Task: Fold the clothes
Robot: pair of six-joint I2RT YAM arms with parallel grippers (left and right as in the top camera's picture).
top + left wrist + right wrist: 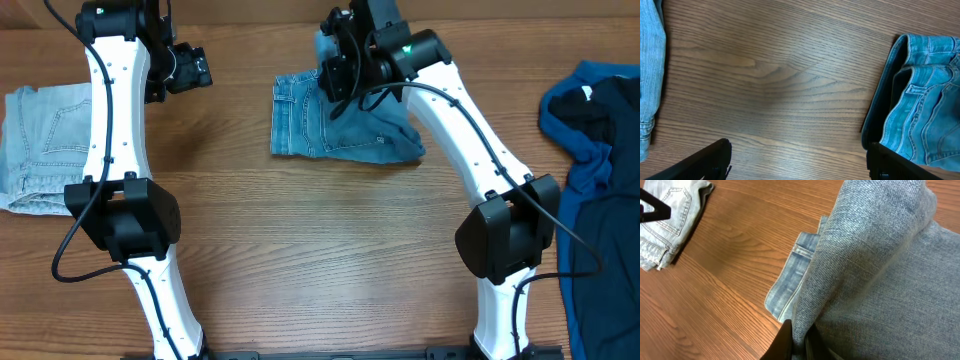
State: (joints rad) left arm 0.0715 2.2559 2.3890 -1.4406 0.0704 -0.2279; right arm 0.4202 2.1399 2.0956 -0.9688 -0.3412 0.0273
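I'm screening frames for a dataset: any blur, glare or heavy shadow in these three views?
Overhead: even light, no glare, only soft shadows on the table. Left wrist: wood grain sharp, a faint dark patch mid-frame, left gripper nearly featureless black. Right wrist: jeans in the right gripper crowd the lens, weave crisp; pale jeans legible in the corner.

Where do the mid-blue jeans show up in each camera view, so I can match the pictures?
Overhead: mid-blue jeans at top centre.
Left wrist: mid-blue jeans along the right edge.
Right wrist: mid-blue jeans fill the right half, close up.
Shared landmark: pale jeans, at the left side in every view.
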